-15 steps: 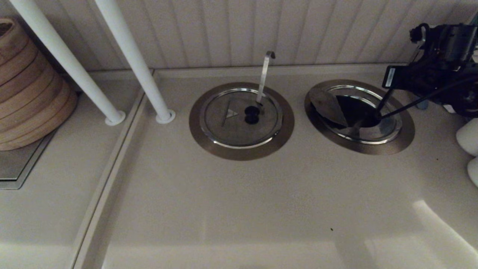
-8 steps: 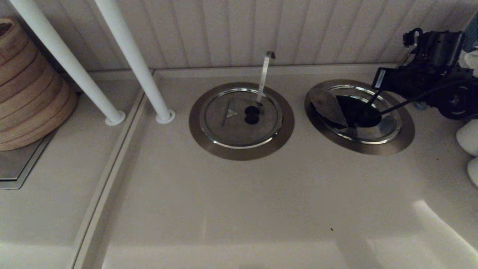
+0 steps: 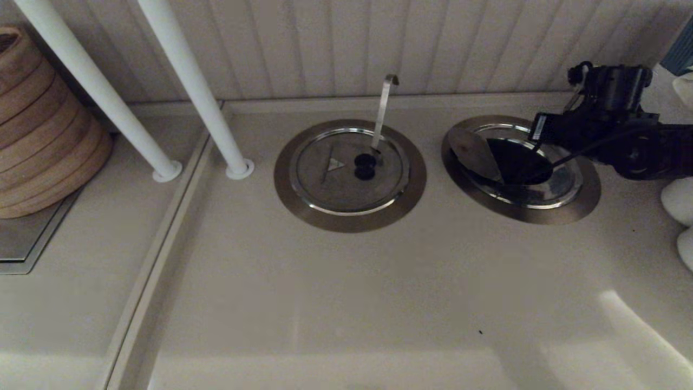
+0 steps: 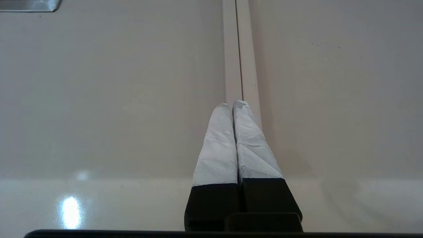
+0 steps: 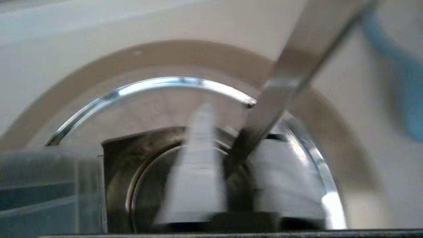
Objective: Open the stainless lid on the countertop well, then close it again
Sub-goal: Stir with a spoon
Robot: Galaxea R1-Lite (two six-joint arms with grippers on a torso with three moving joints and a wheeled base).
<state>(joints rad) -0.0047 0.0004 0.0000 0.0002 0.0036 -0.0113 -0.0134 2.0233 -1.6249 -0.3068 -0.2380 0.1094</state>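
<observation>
Your stainless lid [image 3: 476,153] sits in the countertop well [image 3: 521,169] near the counter's back right corner. Its left part is tipped up along the fold, so you see a dark wedge of the opening beside it; the rest lies flat inside the wide steel ring. The black knob isn't visible to you, as the arm covers that spot. In the right wrist view the lid [image 5: 185,105] shows as a bright curved rim with a dark gap under it, heavily smeared.

The straight utensil handle [image 5: 290,76] slants across the right wrist view. In the head view you can't pick it out from the dark cable & arm parts over the well.

The right gripper [image 5: 228,165] is down at the utensil handle, over the right side of the well. One pale finger is clear-ish; the other is a blur, so you can't tell how far apart the fingers are.

The twin lid [image 3: 349,169] is flat & closed, counter's back middle, w/ the hook-tipped handle [image 3: 383,111] upright through it.

The left gripper [image 4: 230,103] hangs over the counter seam [image 4: 236,49], taped fingers [image 4: 218,145] pressed together, holding nothing.

Bamboo steamers [image 3: 43,130] are cut off at the left edge.
</observation>
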